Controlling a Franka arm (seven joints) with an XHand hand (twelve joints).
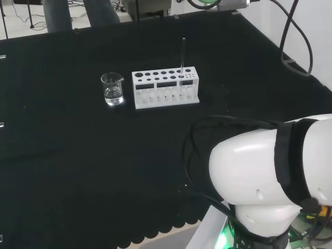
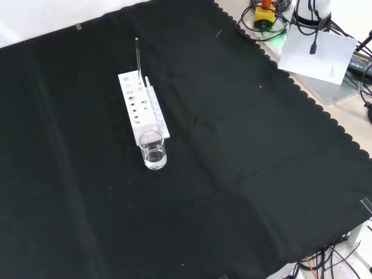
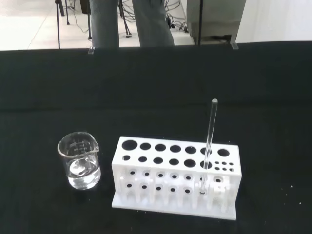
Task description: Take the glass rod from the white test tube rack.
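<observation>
Nearest our wrist camera stood the white test tube rack, a beaker just beside it. We saw the glass rod upright in a hole near the rack's far end from the beaker, untouched; whether our hand was open or closed, we could not tell

Black cloth with a scalloped edge covers the bench; cables trail across the pale floor behind.
</observation>
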